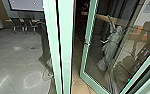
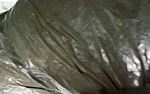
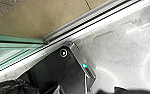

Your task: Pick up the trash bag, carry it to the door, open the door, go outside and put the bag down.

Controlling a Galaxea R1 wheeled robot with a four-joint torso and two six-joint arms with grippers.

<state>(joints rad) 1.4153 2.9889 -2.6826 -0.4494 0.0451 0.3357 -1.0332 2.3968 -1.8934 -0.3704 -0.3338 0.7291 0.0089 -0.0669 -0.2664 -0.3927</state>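
While the dark, glossy plastic trash bag [image 2: 66, 45] lies directly before the left wrist, apparently the nearer, its long axis is unclear; neither gripper's state can be told. Rightward, the green-framed glass door [image 1: 86, 53] stands ajar, a grey statue [image 1: 112, 47] in its pane. One bag, one door, one statue.

The dark trash bag [image 2: 73, 45] is creased; the green-framed glass door [image 1: 85, 55] stands open.
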